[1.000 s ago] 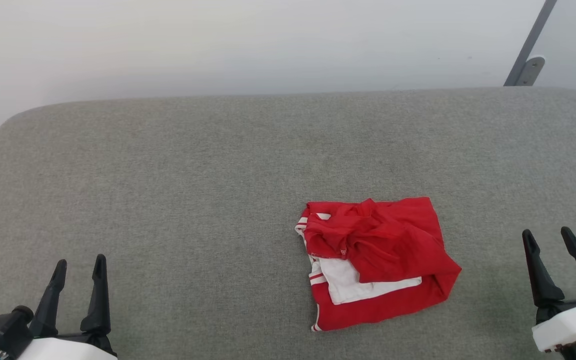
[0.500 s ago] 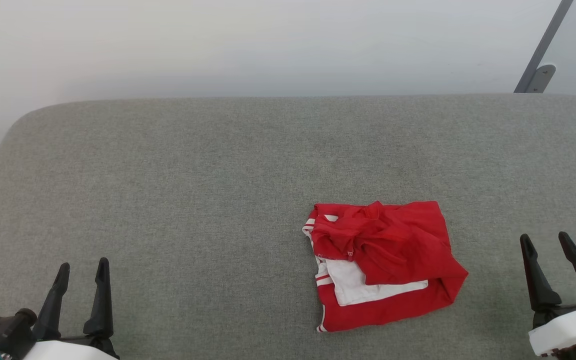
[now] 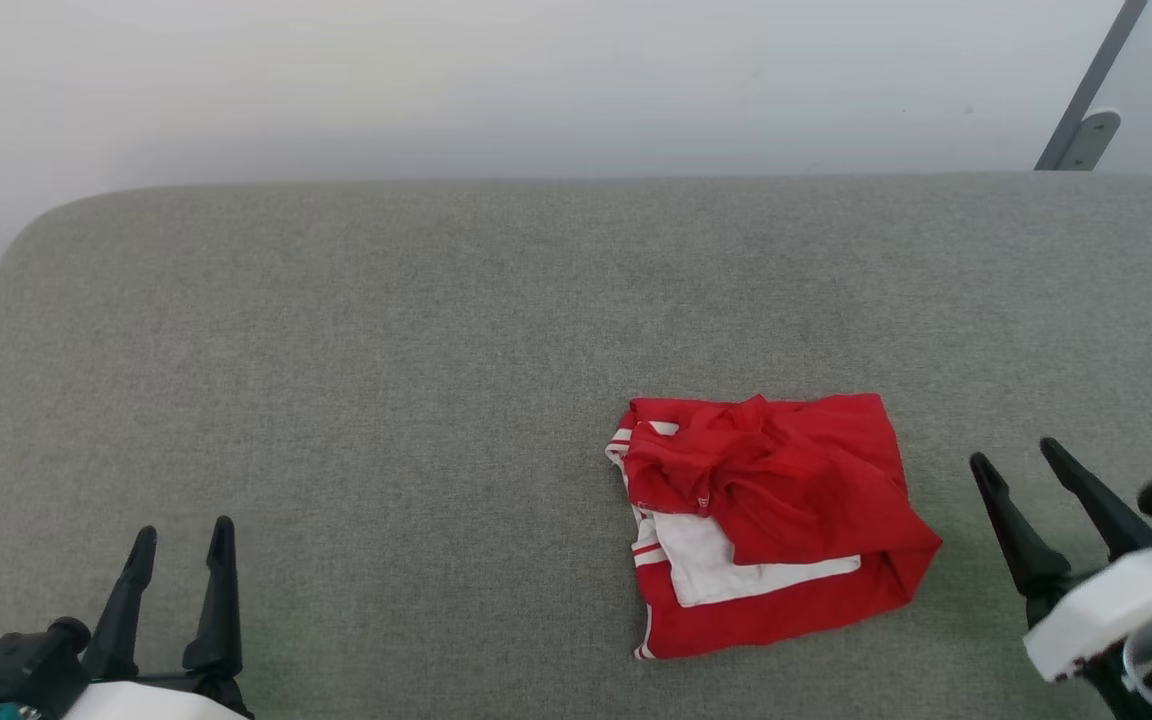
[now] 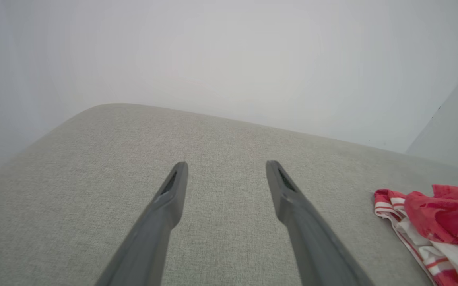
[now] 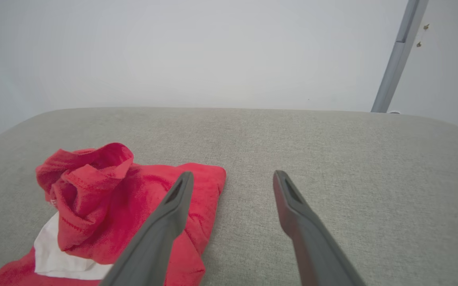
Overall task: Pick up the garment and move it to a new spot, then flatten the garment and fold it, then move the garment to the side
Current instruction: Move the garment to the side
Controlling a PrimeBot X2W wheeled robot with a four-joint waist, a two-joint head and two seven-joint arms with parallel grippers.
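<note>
The garment (image 3: 776, 520) is a red T-shirt with white sleeve fabric showing, lying crumpled in a loose heap right of the middle of the grey padded table (image 3: 386, 350). Its striped edge shows at the right of the left wrist view (image 4: 424, 226), and its red bunched top fills the lower left of the right wrist view (image 5: 105, 198). My right gripper (image 3: 1016, 455) hangs open just right of the garment, tilted toward it, touching nothing. At the lower left my left gripper (image 3: 184, 533) stands open, far from the garment, nothing between its fingers.
A white wall (image 3: 536, 90) runs behind the table's far rounded edge. A grey metal bar with a bracket (image 3: 1086, 100) leans at the back right. Bare grey fabric spreads left of the garment and beyond it.
My right gripper has swung left toward the garment and tilted. The left gripper barely moved. The head view shifted slightly; the garment lies as before.
</note>
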